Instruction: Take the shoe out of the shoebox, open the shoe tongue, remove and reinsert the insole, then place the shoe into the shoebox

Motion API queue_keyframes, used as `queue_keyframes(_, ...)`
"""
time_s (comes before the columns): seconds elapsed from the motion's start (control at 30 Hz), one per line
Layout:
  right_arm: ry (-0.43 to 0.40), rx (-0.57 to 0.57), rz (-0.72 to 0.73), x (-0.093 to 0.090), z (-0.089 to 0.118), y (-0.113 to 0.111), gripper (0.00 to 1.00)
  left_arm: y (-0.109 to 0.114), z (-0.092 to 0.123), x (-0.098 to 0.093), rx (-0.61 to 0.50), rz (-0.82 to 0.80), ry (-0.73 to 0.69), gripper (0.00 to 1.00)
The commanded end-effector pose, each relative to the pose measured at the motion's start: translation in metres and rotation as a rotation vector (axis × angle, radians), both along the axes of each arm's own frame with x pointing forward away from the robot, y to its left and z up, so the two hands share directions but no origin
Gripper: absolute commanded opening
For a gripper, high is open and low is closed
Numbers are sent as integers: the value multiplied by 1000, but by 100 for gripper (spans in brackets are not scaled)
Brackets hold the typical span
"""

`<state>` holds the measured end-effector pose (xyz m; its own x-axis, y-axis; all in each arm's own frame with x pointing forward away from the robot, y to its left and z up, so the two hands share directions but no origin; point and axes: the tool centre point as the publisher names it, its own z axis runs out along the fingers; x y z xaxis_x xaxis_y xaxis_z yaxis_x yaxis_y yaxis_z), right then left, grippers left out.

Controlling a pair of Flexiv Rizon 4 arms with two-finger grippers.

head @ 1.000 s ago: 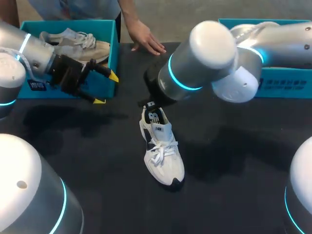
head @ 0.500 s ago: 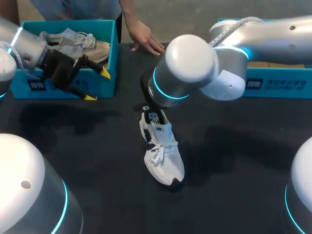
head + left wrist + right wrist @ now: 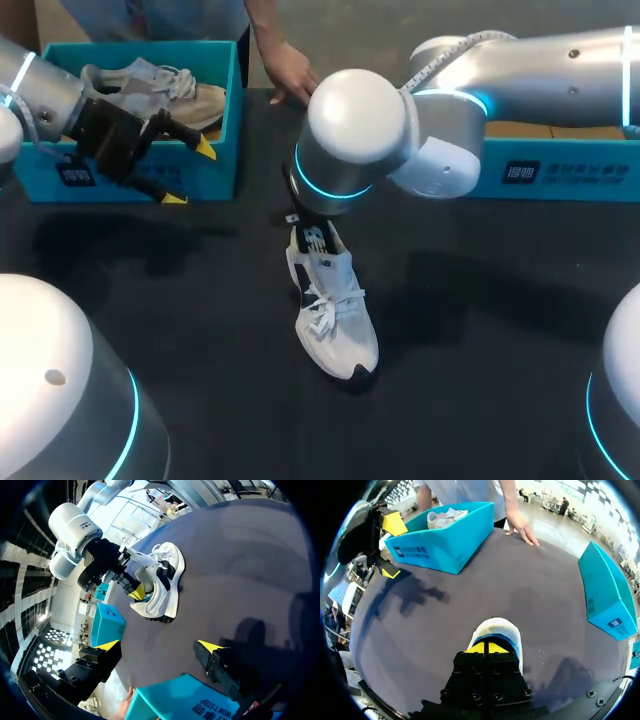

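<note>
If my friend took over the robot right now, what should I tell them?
Left claw: open, empty, hovering in front of the left shoebox, which holds a grey shoe.
Right claw: tips shut together at the heel end of the white shoe; whether they pinch anything is hidden.
Done: white shoe is out, upright on the table.
Left to do: open the tongue, pull and refit the insole, box the shoe.
A person's hand rests on the table's far edge.
</note>
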<state>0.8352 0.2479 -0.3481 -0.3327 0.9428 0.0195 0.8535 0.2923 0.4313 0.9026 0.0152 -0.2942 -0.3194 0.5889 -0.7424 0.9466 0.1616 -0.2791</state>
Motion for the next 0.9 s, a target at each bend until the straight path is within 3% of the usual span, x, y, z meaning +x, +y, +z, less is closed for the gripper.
queue_keyframes(0.03,6,0,-4,4,-12,5,0,2,3,-2,7,6,0,100)
queue_keyframes(0.67,15,-26,-42,2,-36,0,0,7,7,-2,22,19,-4,100)
queue_keyframes(0.9,6,26,-35,-3,-28,-2,0,7,7,-2,22,19,-4,100)
